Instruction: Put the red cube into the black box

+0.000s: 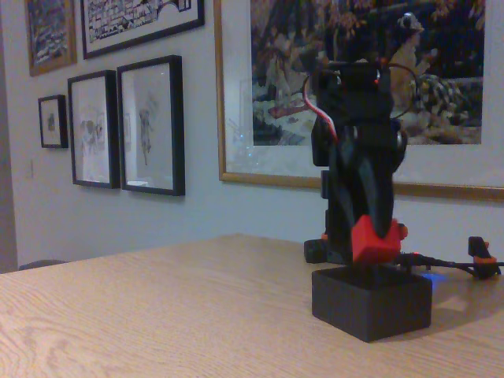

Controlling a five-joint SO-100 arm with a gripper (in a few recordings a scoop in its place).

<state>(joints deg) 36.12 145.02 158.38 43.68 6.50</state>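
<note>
fixed view first, camera sitting low near the counter (157, 315) surface, looking across light wood grain toward a wall full of framed pictures. black arm (358, 157) stands on the right side of the shot, folded over and pointing down, with a red wire (319, 106) looping along its upper part. end effector (372, 228) is clenched around the red cube (375, 240), fingers coming down on it from above, cube tilted a bit so one corner points down to the left. cube hangs just above the open top of the black box (372, 302), pretty much over the middle of it, and from this angle i can't tell if the bottom edge is touching the rim or clear of it. box sits flat on the counter right in front of the arm's base, casting a soft shadow off to its right. behind the box a black cable (441, 264) runs along the counter to the right, with a small red-orange clip (480, 250) on it near the picture's edge. big gold-framed painting (362, 87) hangs right behind the arm, and smaller black-framed prints (150, 126) are on the left wall
</note>
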